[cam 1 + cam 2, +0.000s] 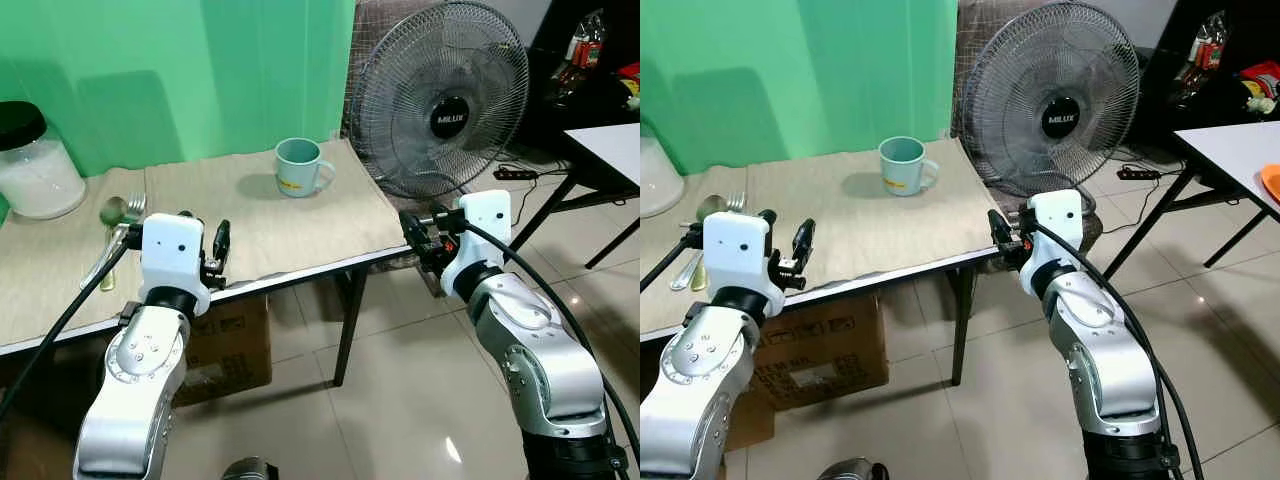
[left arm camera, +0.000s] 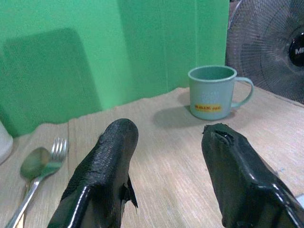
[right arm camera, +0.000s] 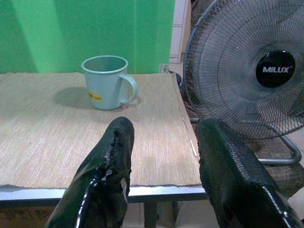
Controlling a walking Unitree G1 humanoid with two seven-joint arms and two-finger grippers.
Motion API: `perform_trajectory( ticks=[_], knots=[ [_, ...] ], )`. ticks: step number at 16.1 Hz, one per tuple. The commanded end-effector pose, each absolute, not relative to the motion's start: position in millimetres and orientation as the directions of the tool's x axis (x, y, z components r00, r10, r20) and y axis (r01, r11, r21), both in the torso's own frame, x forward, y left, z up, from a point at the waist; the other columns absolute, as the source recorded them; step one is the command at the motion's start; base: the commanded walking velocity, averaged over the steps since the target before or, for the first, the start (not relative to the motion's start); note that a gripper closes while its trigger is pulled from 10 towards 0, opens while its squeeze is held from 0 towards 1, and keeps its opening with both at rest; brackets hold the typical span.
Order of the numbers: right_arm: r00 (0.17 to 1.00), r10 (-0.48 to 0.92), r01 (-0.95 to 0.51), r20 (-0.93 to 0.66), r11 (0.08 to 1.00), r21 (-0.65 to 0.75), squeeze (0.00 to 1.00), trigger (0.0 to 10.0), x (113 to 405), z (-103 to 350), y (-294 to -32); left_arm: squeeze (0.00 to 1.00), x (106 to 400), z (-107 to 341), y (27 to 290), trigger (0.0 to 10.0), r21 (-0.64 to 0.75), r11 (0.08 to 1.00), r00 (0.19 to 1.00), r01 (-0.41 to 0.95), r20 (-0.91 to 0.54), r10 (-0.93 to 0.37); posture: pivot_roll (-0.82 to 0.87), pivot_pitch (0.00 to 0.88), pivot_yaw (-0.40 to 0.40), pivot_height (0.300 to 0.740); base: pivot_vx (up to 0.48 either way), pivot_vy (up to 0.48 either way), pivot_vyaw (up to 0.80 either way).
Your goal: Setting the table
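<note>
- One mug [image 1: 301, 166] is standing upright on the far right part of the table [image 1: 290, 235], handle turned toward the fan [image 1: 446, 100]; one spoon [image 1: 112, 212] and one fork [image 1: 133, 204] are lying crossed at the left, near the jar [image 1: 34, 163], long axes running roughly front to back.
- The left gripper [image 1: 200, 245] is hovering over the table's near edge, fingers spread and holding nothing; the cutlery is lying at about 10 o'clock from it, just beside, and the mug at about 1 o'clock, farther off.
- The right gripper [image 1: 425, 233] is hanging just off the table's right corner, fingers parted and empty; the mug is sitting at about 11 o'clock from it.
- By this layout the left arm is looking nearer to the spoon and fork, while either arm could reach the mug.
- One cardboard box [image 1: 235, 340] is sitting under the table.
</note>
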State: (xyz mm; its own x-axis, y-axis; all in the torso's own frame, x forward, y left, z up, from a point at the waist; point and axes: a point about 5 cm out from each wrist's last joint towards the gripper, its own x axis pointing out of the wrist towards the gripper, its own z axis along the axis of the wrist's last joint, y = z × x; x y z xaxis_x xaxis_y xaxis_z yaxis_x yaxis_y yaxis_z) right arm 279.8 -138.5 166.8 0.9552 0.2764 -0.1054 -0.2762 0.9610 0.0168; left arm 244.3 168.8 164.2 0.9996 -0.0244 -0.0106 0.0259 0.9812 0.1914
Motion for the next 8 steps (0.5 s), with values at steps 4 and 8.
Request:
perform_trajectory(
  ticks=[4, 8],
  knots=[
    [0.953, 0.281, -0.28, -0.113, 0.96, 0.029, 0.0, 10.0, 283.3, 167.2, -138.4, 0.0, 241.4, 166.7, 171.8, 10.0, 0.18, 0.984, 1.0, 0.009, -0.007, -0.008, 0.06, 0.0, -0.058, 0.74, 0.0, 0.0, 0.0],
    [0.956, 0.273, -0.272, -0.11, 0.962, 0.025, 0.0, 10.0, 283.5, 167.6, -139.2, 0.0, 243.2, 167.6, 169.7, 10.0, 0.175, 0.984, 1.0, 0.017, -0.004, -0.017, 0.06, 0.0, -0.054, 0.74, 0.0, 0.0, 0.0]
  ],
)
